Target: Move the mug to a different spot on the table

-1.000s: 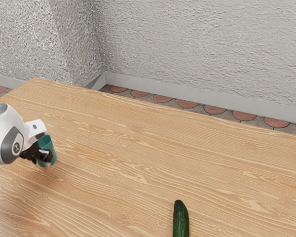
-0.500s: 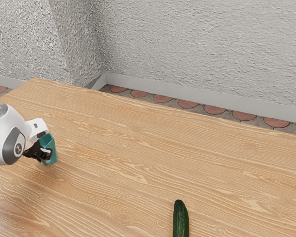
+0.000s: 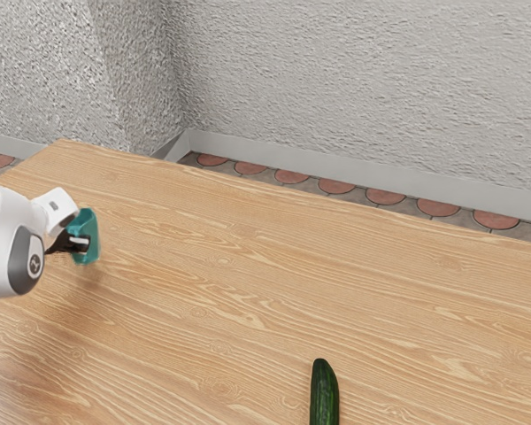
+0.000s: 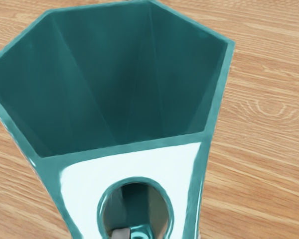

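Jaws clamped tight on the teal mug (image 3: 85, 235), holding it over the worktop (image 3: 274, 266) at the exterior view's left, well apart from the cucumber (image 3: 324, 393).

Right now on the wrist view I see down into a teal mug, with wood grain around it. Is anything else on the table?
Observer: Yes, a cucumber. It lies at the exterior view's lower edge, well to that view's right of the mug.
Operator: Where on the table am I holding it?
Observer: Near the end of the table at the exterior view's left, with bare wood between the mug and the cucumber.
Operator: Do the jaws have the mug?
Observer: It looks so. The black jaws sit closed on the side of the mug that faces the arm.
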`<state>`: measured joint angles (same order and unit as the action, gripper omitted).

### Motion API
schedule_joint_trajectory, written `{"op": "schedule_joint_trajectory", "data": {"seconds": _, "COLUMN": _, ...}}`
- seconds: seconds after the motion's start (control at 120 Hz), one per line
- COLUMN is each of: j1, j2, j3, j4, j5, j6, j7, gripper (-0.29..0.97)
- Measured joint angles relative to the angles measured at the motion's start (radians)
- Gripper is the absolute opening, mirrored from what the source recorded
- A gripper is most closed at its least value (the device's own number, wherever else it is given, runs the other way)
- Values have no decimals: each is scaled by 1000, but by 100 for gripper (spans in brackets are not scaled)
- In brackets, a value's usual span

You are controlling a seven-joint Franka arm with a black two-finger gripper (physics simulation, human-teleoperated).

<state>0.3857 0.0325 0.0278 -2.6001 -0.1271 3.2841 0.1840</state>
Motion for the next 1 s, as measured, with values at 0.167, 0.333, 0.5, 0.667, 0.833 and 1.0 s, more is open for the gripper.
{"op": "schedule_joint_trajectory", "data": {"seconds": 0.167, "j1": -80, "j2": -29, "j3": 16, "j4": -11, "j5": -8, "j6": 52, "j7": 6, "gripper": -5}}
{"op": "schedule_joint_trajectory", "data": {"seconds": 0.333, "j1": -150, "j2": -17, "j3": 10, "j4": -11, "j5": -10, "j6": 74, "j7": 15, "gripper": -5}}
{"op": "schedule_joint_trajectory", "data": {"seconds": 0.5, "j1": -277, "j2": -1, "j3": 2, "j4": -11, "j5": -8, "j6": 75, "j7": 22, "gripper": -5}}
{"op": "schedule_joint_trajectory", "data": {"seconds": 0.667, "j1": -489, "j2": 4, "j3": -1, "j4": -25, "j5": -7, "j6": 38, "j7": 28, "gripper": -6}}
{"op": "schedule_joint_trajectory", "data": {"seconds": 0.833, "j1": -475, "j2": 42, "j3": -3, "j4": -29, "j5": -7, "j6": 8, "j7": 31, "gripper": -6}}
{"op": "schedule_joint_trajectory", "data": {"seconds": 1.0, "j1": -445, "j2": 56, "j3": -3, "j4": -28, "j5": -7, "j6": 5, "j7": 34, "gripper": -6}}
